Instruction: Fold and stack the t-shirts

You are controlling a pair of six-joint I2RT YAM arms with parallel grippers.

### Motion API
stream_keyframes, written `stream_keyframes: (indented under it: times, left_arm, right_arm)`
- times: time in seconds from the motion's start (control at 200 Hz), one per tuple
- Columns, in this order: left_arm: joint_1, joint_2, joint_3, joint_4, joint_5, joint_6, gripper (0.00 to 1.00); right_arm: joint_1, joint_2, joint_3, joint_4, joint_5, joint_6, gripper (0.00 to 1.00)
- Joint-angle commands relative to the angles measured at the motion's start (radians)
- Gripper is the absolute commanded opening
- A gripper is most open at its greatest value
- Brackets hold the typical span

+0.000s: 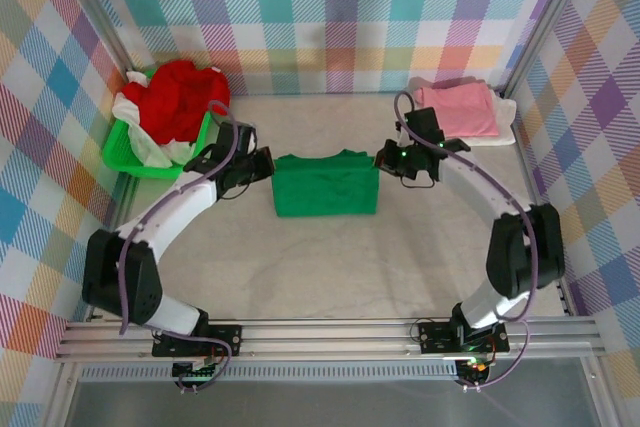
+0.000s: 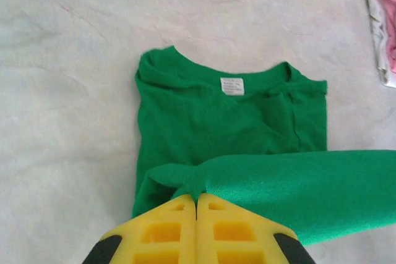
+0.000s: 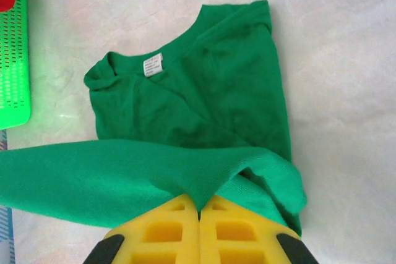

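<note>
Green shirt [image 1: 326, 185] lies mid-table [image 1: 300, 267], between the two arms, folded to a rough rectangle w/ the collar at the far edge. Left gripper [image 1: 262, 165] is at the shirt's left side and right gripper [image 1: 385, 159] at its right side, both up by the far corners.

Left wrist view: yellow fingers [image 2: 161, 233] are pressed tight together w/ no gap, pinching an edge of the green cloth right at the tips. From that pinch a band of the same cloth runs off to the right, across the near part of the shirt. Collar and white label [image 2: 232, 85] lie beyond the tips, flat on the table.

Right wrist view is the mirror of that: fingers [image 3: 238, 233] are clamped together on a bunched edge of green cloth, and the band runs off to the left. Collar and label are past the tips, a bit left of centre.

Elsewhere: red shirt [image 1: 180, 97] is heaped on a white shirt [image 1: 135, 112] in the lime basket [image 1: 125, 155] at far left. Pink shirt [image 1: 458, 109] lies folded at far right, well apart from the green one.
</note>
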Motion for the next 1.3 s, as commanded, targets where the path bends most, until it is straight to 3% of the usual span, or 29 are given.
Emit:
stream_keyframes:
  times: [0.0,0.06,0.12,0.195,0.265,0.33,0.405,0.525,0.66,0.98,1.295]
  left_arm:
    - [0.035,0.101,0.072,0.059,-0.018,0.072,0.0]
    - [0.054,0.186,0.137,0.094,-0.028,0.098,0.0]
    - [0.074,0.291,0.244,0.079,-0.054,0.126,0.3]
    - [0.1,0.435,0.457,-0.028,-0.122,0.138,0.48]
    - [0.114,0.507,0.618,-0.118,-0.152,0.129,0.48]
    - [0.106,0.476,0.635,-0.118,-0.146,0.113,0.49]
    - [0.066,0.373,0.528,-0.079,-0.155,0.092,0.51]
    - [-0.047,0.221,0.266,0.01,-0.187,0.092,0.53]
    - [-0.121,0.199,0.073,0.159,-0.127,0.128,0.54]
    - [-0.026,0.475,0.21,0.295,-0.09,0.135,0.46]
    - [0.053,0.664,0.425,0.166,-0.048,0.116,0.44]
  right_arm:
    - [-0.018,0.085,0.079,0.058,-0.019,-0.039,0.0]
    - [-0.03,0.152,0.14,0.072,-0.02,-0.048,0.02]
    - [-0.042,0.245,0.235,0.076,-0.032,-0.055,0.28]
    - [-0.069,0.395,0.437,0.007,-0.099,-0.043,0.42]
    - [-0.083,0.491,0.614,-0.082,-0.146,-0.046,0.4]
    - [-0.079,0.473,0.626,-0.088,-0.155,-0.055,0.4]
    - [-0.068,0.374,0.506,-0.035,-0.159,-0.072,0.41]
    - [-0.05,0.197,0.175,0.094,-0.172,-0.07,0.42]
    - [-0.05,0.156,-0.005,0.172,-0.198,-0.063,0.4]
    - [-0.049,0.425,0.214,0.235,-0.285,-0.017,0.36]
    - [-0.071,0.624,0.369,0.22,-0.215,0.07,0.35]
